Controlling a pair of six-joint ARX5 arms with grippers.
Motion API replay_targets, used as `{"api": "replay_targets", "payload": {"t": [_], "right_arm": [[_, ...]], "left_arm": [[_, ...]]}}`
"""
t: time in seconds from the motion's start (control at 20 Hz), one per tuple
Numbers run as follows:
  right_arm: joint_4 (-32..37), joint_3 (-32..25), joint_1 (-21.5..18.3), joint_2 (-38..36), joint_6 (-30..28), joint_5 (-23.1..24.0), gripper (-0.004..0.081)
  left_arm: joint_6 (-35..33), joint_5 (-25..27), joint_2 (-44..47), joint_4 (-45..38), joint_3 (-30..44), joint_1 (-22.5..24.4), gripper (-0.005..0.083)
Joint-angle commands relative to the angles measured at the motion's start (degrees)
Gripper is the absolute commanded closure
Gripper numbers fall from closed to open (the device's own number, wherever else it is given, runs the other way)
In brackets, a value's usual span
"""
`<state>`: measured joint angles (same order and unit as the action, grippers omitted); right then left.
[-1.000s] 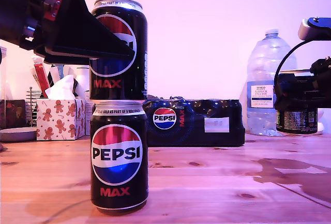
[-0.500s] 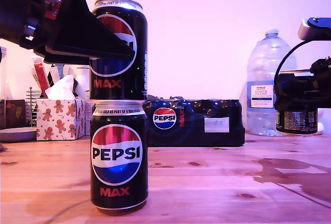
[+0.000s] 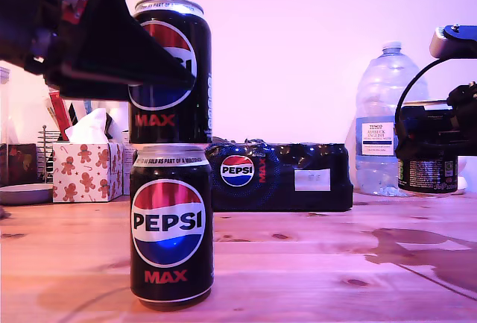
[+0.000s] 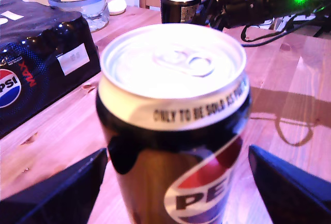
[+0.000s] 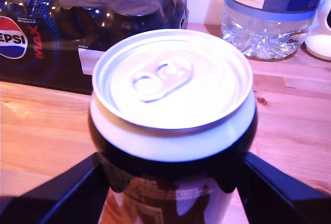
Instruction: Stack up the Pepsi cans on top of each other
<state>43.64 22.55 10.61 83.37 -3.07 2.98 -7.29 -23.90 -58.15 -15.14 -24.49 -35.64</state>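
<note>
Pepsi cans [image 3: 171, 222] are seen, three in number. At the exterior view's left a gingerbread-patterned tissue box [image 3: 87, 171] is set far back on the wooden counter [image 3: 313, 263]. To its right in that view, nearer the camera, the lower can [image 3: 171, 278] is stood upright on the counter, and the upper can [image 3: 177, 120] is rested upright on its lid. The upper can is flanked closely by the fingers of the first claw [image 4: 177, 154]; whether it is gripped cannot be told. Behind the stack a dark Pepsi multipack [image 3: 291, 177] is laid, then a water bottle [image 3: 381, 125] is stood. At the exterior view's right the third can [image 3: 427, 175] is clasped on both sides by the second claw [image 5: 170, 157].
</note>
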Motion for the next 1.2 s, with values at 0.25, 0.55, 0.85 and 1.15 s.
{"api": "replay_targets", "payload": {"t": [0.25,0.55,0.85,1.15], "right_arm": [[2.4,0.9,0.3,-1.7,0.0,-0.1,0.0402],[2.3,1.5,1.0,-2.2,0.0,-0.1,0.0403],[-3.1,2.4,5.0,-8.2,0.0,-0.1,0.0403],[-22.4,9.6,9.7,-19.5,0.0,-1.6,0.0403]], "left_arm": [[1.5,0.0,7.3,-4.6,-0.8,-0.2,-0.0019],[1.5,0.0,9.6,-3.9,-6.3,-0.2,-0.0019],[0.8,3.8,12.6,-0.5,-9.4,1.2,-0.0003],[-1.4,9.0,16.7,6.4,-9.5,5.6,0.0459]]}}
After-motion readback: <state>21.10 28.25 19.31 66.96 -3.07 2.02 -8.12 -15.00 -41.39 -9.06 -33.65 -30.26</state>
